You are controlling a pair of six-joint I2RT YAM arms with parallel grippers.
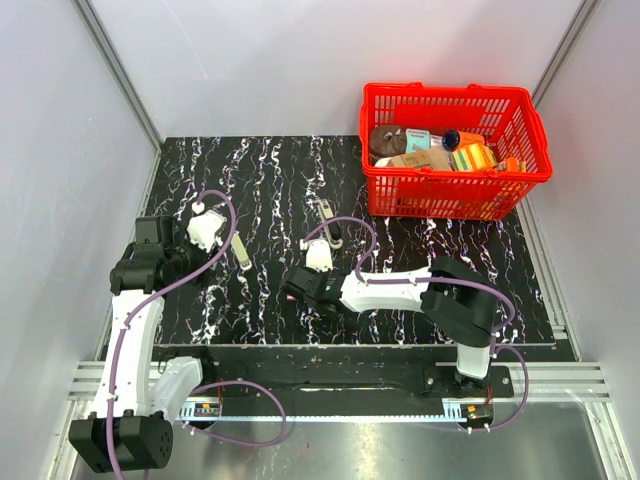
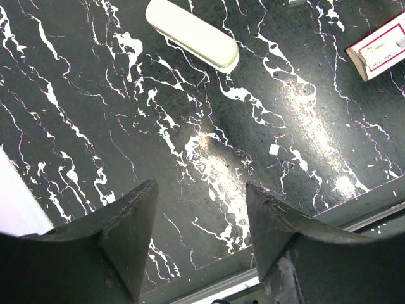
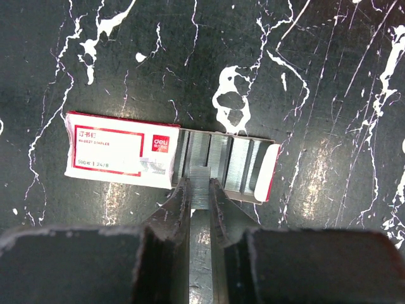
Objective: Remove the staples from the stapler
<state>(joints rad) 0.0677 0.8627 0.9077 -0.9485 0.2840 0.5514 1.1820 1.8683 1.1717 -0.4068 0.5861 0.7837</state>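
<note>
Staple strip [image 3: 200, 179], just one, is pinched in the clenched right gripper [image 3: 200, 190] over one open staple box [image 3: 117, 151]. One cream stapler [image 2: 193, 33] lies on the table [image 2: 95, 114] beyond the left gripper [image 2: 201, 206], which is released and empty.

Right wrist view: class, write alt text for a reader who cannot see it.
The right gripper is shut on a strip of staples at the slid-open tray of a red-and-white staple box, which lies on a black, white-veined table.
</note>
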